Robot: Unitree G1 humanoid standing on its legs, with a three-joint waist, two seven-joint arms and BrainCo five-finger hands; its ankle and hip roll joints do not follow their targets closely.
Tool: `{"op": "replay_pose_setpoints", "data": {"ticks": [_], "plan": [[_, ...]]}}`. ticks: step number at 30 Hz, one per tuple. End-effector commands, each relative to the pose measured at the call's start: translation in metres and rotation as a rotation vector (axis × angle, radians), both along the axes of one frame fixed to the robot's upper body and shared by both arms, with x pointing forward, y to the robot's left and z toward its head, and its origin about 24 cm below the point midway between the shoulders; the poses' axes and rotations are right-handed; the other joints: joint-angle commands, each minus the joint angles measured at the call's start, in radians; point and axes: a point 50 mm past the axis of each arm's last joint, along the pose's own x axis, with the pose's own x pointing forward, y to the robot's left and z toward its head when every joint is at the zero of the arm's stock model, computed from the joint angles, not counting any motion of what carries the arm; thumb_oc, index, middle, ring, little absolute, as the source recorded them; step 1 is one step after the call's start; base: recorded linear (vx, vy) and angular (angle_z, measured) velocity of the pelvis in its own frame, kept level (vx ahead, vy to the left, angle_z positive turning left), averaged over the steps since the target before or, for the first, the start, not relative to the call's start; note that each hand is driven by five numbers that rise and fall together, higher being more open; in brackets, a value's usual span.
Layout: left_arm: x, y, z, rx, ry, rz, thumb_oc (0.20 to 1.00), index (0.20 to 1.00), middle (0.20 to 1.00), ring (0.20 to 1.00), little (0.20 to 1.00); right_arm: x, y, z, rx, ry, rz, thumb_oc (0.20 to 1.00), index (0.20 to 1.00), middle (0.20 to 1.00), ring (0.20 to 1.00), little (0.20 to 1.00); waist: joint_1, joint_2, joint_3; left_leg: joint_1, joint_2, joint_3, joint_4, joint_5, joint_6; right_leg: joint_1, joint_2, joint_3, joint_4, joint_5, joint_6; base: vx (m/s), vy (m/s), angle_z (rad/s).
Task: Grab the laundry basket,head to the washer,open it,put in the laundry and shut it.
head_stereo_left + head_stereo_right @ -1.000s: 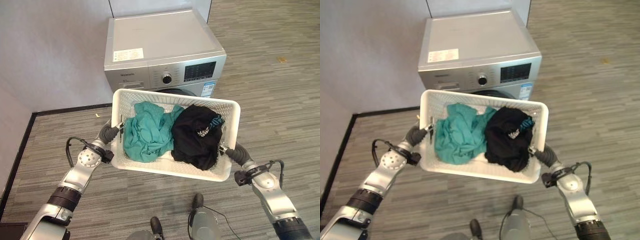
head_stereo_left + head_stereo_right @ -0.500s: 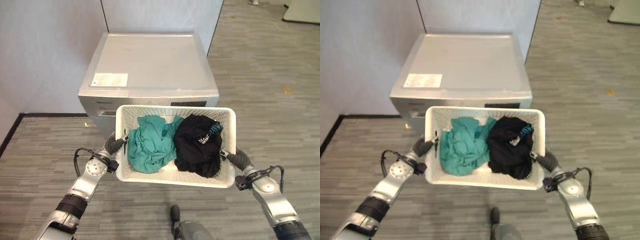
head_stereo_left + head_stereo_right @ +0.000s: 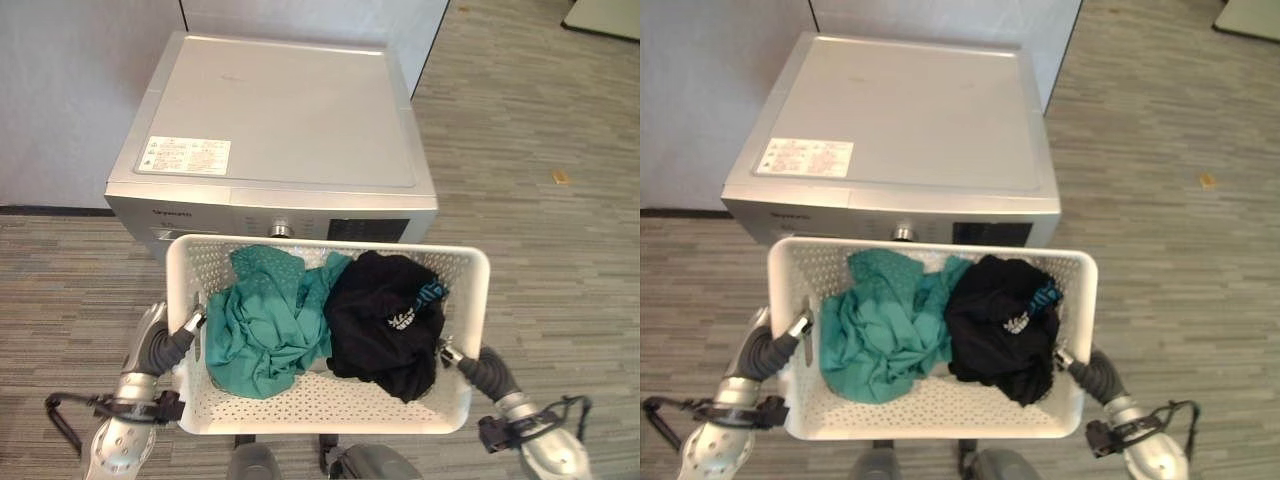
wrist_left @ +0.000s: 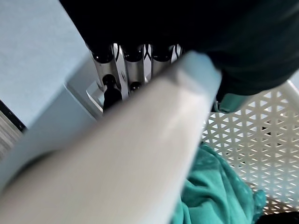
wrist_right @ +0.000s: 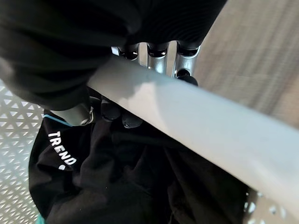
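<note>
I carry a white perforated laundry basket (image 3: pixel 330 410) right in front of a silver front-loading washer (image 3: pixel 270 120), whose control panel (image 3: pixel 290 228) shows just past the basket's far rim. Inside lie a teal garment (image 3: pixel 255 325) on the left and a black garment (image 3: pixel 385 320) on the right. My left hand (image 3: pixel 185 328) is curled round the basket's left rim (image 4: pixel 140 140), and my right hand (image 3: pixel 455 358) is curled round the right rim (image 5: pixel 187 119). The washer's door is hidden behind the basket.
A pale wall (image 3: pixel 70 90) runs behind and to the left of the washer. Grey striped carpet (image 3: pixel 540 200) spreads open to the right. A small tan scrap (image 3: pixel 561 177) lies on the floor at the right.
The washer has grown larger and come closer in the eye views, its top now filling the upper frame. The basket sits lower in view, with both hands still on its rims.
</note>
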Motion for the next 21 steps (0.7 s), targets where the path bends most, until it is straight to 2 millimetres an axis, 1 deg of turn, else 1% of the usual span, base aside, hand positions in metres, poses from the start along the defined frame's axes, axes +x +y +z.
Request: {"op": "replay_pose_setpoints", "data": {"ticks": [1,3,5,6,7,8,9,10,11,12,13,16,17,18,20,21], "plan": [[-0.012,0.047,0.048,0.07,-0.207,0.184,0.2,0.2,0.2,0.2,0.2,-0.002,-0.045,0.038,-0.158,-0.155,-0.114,0.2,0.2,0.2,0.2,0.2,-0.004,0.017,-0.075,0.053,0.013,0.035,0.055,-0.104,0.074,-0.063,-0.084,0.004,0.03,-0.037,0.098,-0.05,0.104,-0.16],[-0.016,0.046,0.052,0.07,-0.212,0.176,0.2,0.2,0.2,0.2,0.2,-0.004,-0.047,0.042,-0.162,-0.158,-0.113,0.2,0.2,0.2,0.2,0.2,-0.004,0.017,-0.082,0.063,0.012,0.045,0.042,-0.103,0.076,-0.067,-0.086,0.013,0.03,-0.033,0.102,-0.02,0.065,-0.31],[-0.023,0.047,0.067,0.08,-0.268,0.168,0.2,0.2,0.2,0.2,0.2,-0.009,-0.062,0.056,-0.207,-0.19,-0.156,0.2,0.2,0.2,0.2,0.2,-0.011,0.012,-0.095,0.074,0.005,0.048,0.031,-0.11,0.083,-0.077,-0.097,0.02,0.03,-0.026,0.112,-0.03,0.08,-0.17],[-0.024,0.046,0.068,0.077,-0.267,0.166,0.2,0.2,0.2,0.2,0.2,-0.01,-0.062,0.057,-0.207,-0.19,-0.156,0.2,0.2,0.2,0.2,0.2,-0.011,0.013,-0.095,0.072,0.004,0.047,0.032,-0.11,0.084,-0.077,-0.098,0.02,0.03,-0.026,0.113,-0.03,0.058,-0.05],[-0.023,0.048,0.071,0.083,-0.268,0.156,0.2,0.2,0.2,0.2,0.2,-0.008,-0.069,0.062,-0.246,-0.204,-0.179,0.2,0.2,0.2,0.2,0.2,-0.007,0.011,-0.102,0.076,0.001,0.047,0.035,-0.117,0.084,-0.077,-0.105,0.015,0.031,-0.023,0.116,-0.02,0.031,0.0],[-0.023,0.048,0.072,0.078,-0.268,0.153,0.2,0.2,0.2,0.2,0.2,-0.007,-0.07,0.063,-0.248,-0.205,-0.181,0.2,0.2,0.2,0.2,0.2,-0.008,0.012,-0.1,0.074,-0.001,0.045,0.037,-0.119,0.085,-0.076,-0.107,0.014,0.031,-0.023,0.118,-0.02,0.046,0.04],[-0.016,0.047,0.074,0.057,-0.269,0.115,0.2,0.2,0.2,0.2,0.2,0.001,-0.077,0.067,-0.274,-0.218,-0.195,0.2,0.2,0.2,0.2,0.2,-0.005,0.013,-0.11,0.077,-0.003,0.044,0.041,-0.124,0.086,-0.071,-0.113,0.009,0.032,-0.023,0.12,0.0,0.0,0.0],[-0.015,0.047,0.074,0.054,-0.271,0.114,0.2,0.2,0.2,0.2,0.2,0.001,-0.077,0.067,-0.274,-0.22,-0.197,0.2,0.2,0.2,0.2,0.2,-0.005,0.013,-0.107,0.077,-0.004,0.043,0.041,-0.124,0.086,-0.071,-0.114,0.008,0.031,-0.024,0.12,0.02,0.032,0.06],[0.0,0.045,0.078,-0.007,-0.274,0.045,0.2,0.2,0.2,0.2,0.2,0.017,-0.088,0.072,-0.286,-0.237,-0.228,0.2,0.2,0.2,0.2,0.2,0.0,0.016,-0.117,0.082,-0.007,0.04,0.04,-0.127,0.086,-0.062,-0.119,0.002,0.03,-0.025,0.121,0.05,0.022,0.11],[0.007,0.044,0.08,-0.016,-0.275,0.021,0.2,0.2,0.2,0.2,0.2,0.023,-0.092,0.071,-0.288,-0.226,-0.242,0.2,0.2,0.2,0.2,0.2,0.004,0.018,-0.128,0.085,-0.007,0.04,0.038,-0.127,0.085,-0.056,-0.122,-0.001,0.03,-0.026,0.121,0.07,0.024,0.18],[0.023,0.042,0.084,-0.019,-0.277,-0.026,0.2,0.2,0.2,0.2,0.2,0.037,-0.095,0.071,-0.285,-0.217,-0.243,0.2,0.2,0.2,0.2,0.2,0.006,0.021,-0.134,0.09,-0.008,0.037,0.034,-0.126,0.084,-0.05,-0.124,-0.005,0.028,-0.027,0.121,0.07,0.012,0.14],[0.061,0.034,0.101,-0.054,-0.299,-0.124,0.2,0.2,0.2,0.2,0.2,0.068,-0.095,0.079,-0.262,-0.223,-0.223,0.2,0.2,0.2,0.2,0.2,0.013,0.025,-0.15,0.104,-0.006,0.029,0.023,-0.119,0.08,-0.034,-0.127,-0.018,0.027,-0.031,0.12,0.08,-0.003,0.11],[0.084,0.024,0.118,-0.042,-0.32,-0.184,0.2,0.2,0.2,0.2,0.2,0.088,-0.092,0.088,-0.236,-0.229,-0.197,0.2,0.2,0.2,0.2,0.2,0.016,0.026,-0.157,0.11,-0.006,0.02,0.019,-0.117,0.078,-0.029,-0.127,-0.025,0.029,-0.035,0.12,0.07,-0.012,0.16],[0.087,0.023,0.119,-0.042,-0.325,-0.186,0.2,0.2,0.2,0.2,0.2,0.089,-0.093,0.089,-0.234,-0.234,-0.201,0.2,0.2,0.2,0.2,0.2,0.017,0.026,-0.152,0.11,-0.006,0.019,0.018,-0.117,0.078,-0.029,-0.127,-0.026,0.03,-0.035,0.12,0.08,-0.009,0.22],[0.11,0.011,0.136,-0.057,-0.338,-0.245,0.2,0.2,0.2,0.2,0.2,0.107,-0.094,0.109,-0.252,-0.254,-0.188,0.2,0.2,0.2,0.2,0.2,0.022,0.027,-0.162,0.117,-0.007,0.013,0.017,-0.115,0.076,-0.021,-0.129,-0.035,0.033,-0.039,0.12,0.05,-0.009,0.13],[0.136,-0.004,0.153,-0.063,-0.345,-0.285,0.2,0.2,0.2,0.2,0.2,0.125,-0.096,0.131,-0.287,-0.27,-0.187,0.2,0.2,0.2,0.2,0.2,0.022,0.027,-0.17,0.118,-0.005,0.009,0.021,-0.111,0.073,-0.013,-0.129,-0.042,0.033,-0.043,0.12,0.04,-0.017,0.03]]}}
